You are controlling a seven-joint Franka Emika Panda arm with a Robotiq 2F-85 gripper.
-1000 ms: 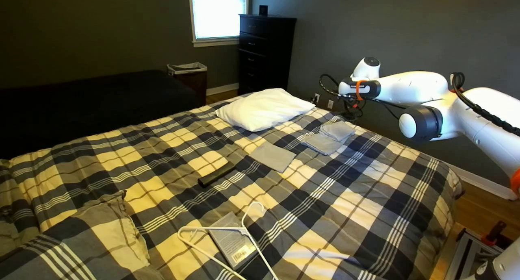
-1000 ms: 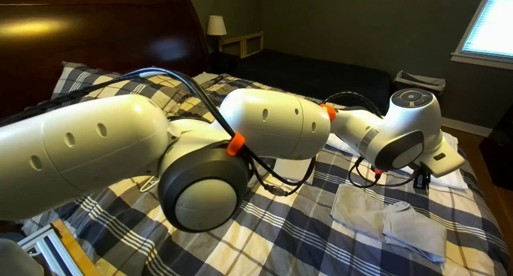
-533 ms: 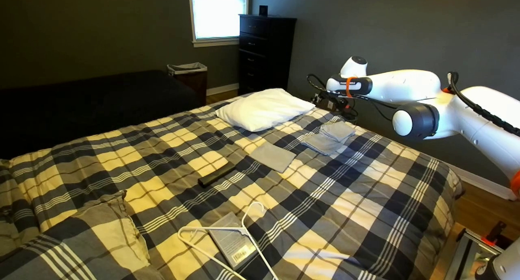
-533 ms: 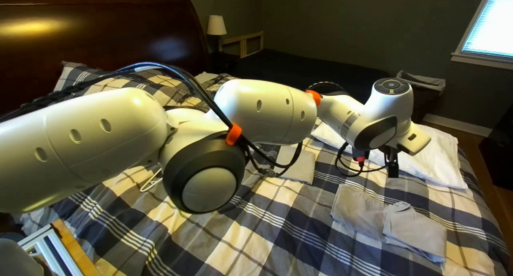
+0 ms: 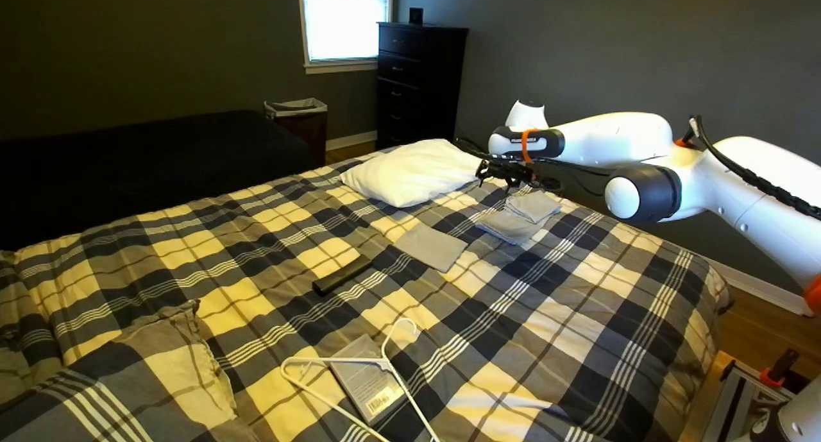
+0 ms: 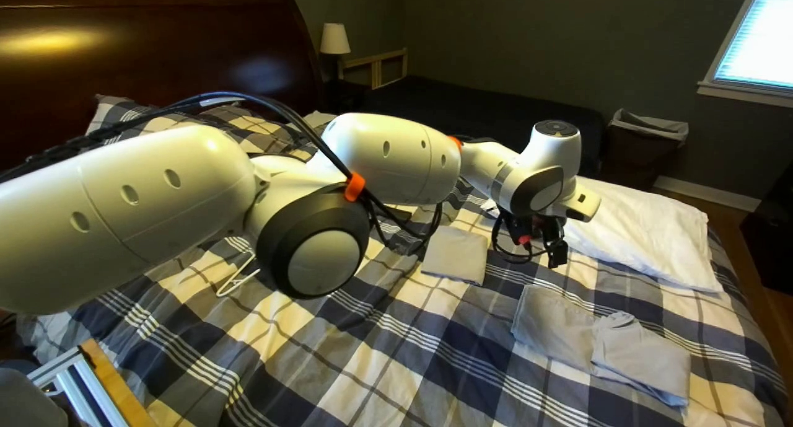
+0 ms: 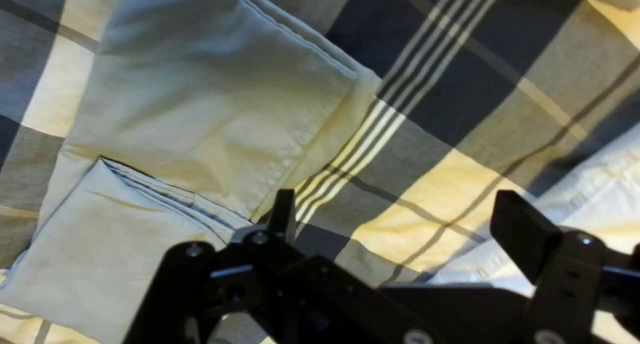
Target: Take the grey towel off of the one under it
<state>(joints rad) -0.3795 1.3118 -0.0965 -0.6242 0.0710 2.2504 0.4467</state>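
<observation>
Gripper [image 7: 397, 215] shifted; grey towel [image 7: 105, 254] unmoved.
Wrist view: fingers [image 7: 284, 211] stand wide apart, plaid bedspread [image 7: 425, 184] visible between them; the grey towel lies folded at 8 o'clock, overlapping the lower towel [image 7: 200, 94] at 10 o'clock. In an exterior view, the arm [image 5: 616, 135] has advanced toward 9 o'clock since the previous frame; the gripper now covers the 3 o'clock corner of the white pillow [image 5: 414, 172] and hangs at 11 o'clock from the towels. In an exterior view, the arm has likewise moved toward 9 o'clock, exposing the bin [image 6: 638, 157], partly hidden half a second ago. Both towels retain position in both exterior views.
</observation>
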